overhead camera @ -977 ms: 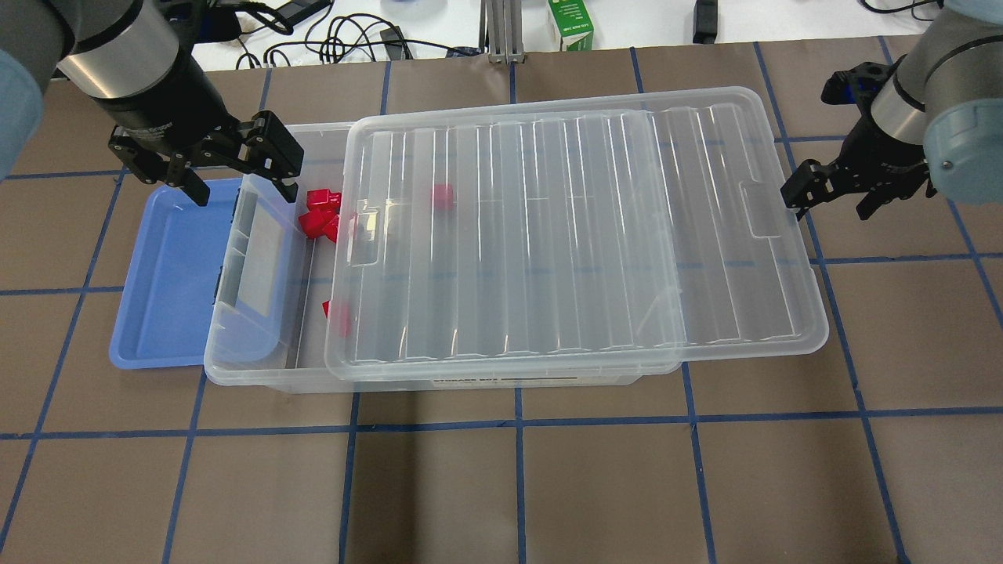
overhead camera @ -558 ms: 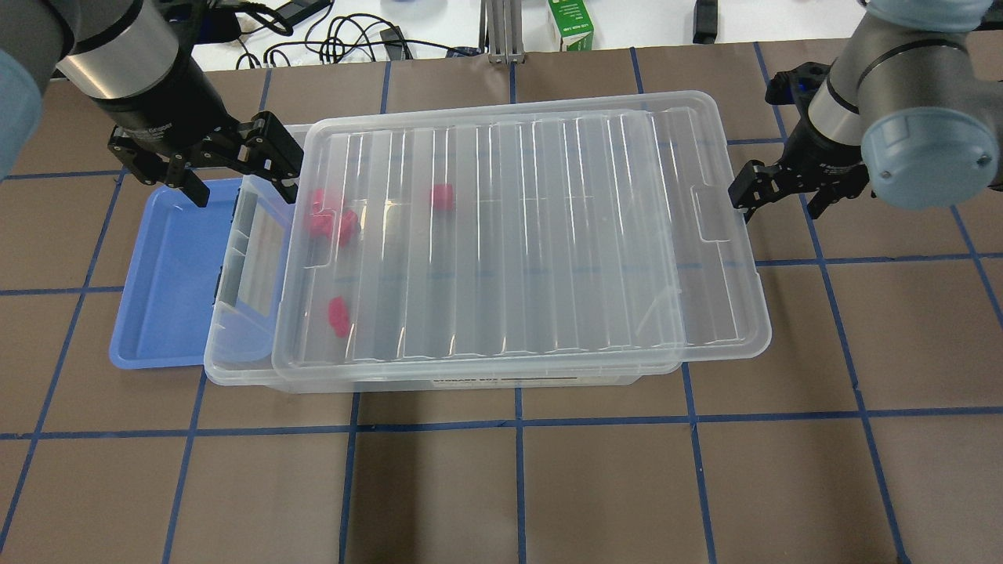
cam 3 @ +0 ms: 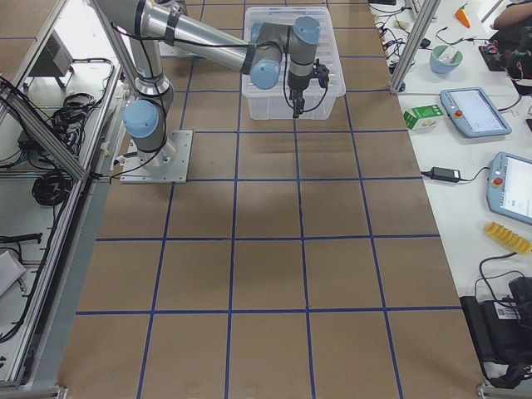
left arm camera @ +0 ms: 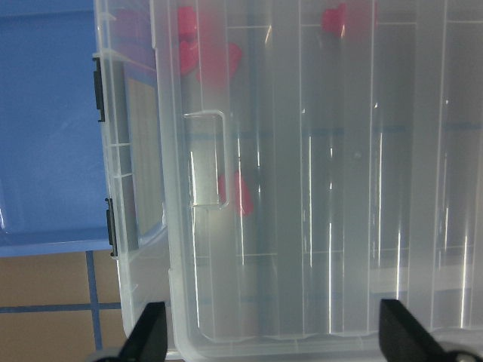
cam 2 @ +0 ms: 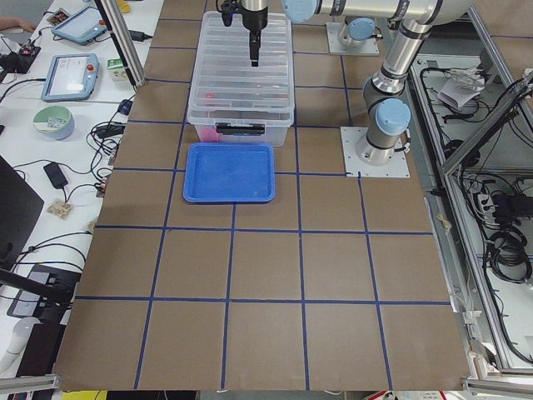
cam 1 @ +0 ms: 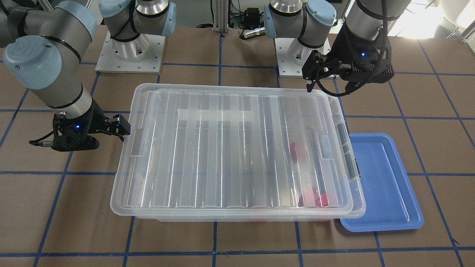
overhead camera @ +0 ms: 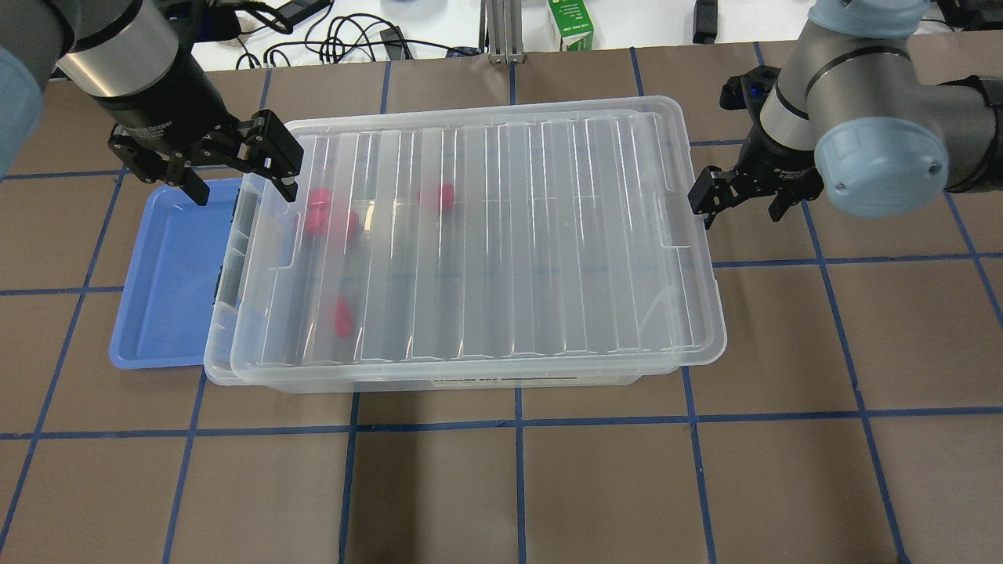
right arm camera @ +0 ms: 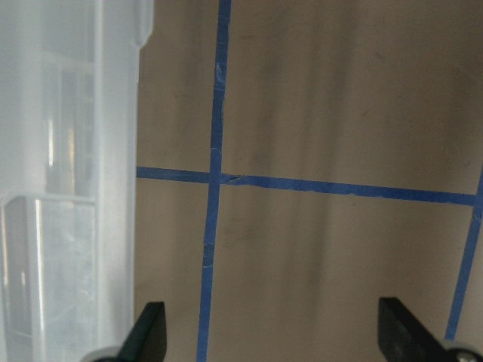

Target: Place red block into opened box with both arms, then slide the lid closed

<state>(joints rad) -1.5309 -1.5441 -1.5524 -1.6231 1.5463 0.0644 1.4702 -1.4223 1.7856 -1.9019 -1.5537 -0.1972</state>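
Note:
The clear box sits mid-table with the ribbed lid lying over nearly all of it; a narrow strip of the box's left end still shows. Several red blocks show blurred through the lid, as in the left wrist view. My right gripper stands open at the lid's right edge, one finger against it. My left gripper hangs open over the box's far left corner, holding nothing.
A blue tray lies against the box's left end, partly under its rim. Cables and a green carton sit on the white bench beyond the far edge. Brown taped table stretches in front.
The lid has slid left across the box, covering the red blocks. My right gripper moved left behind the lid's right edge. The left arm stayed put.

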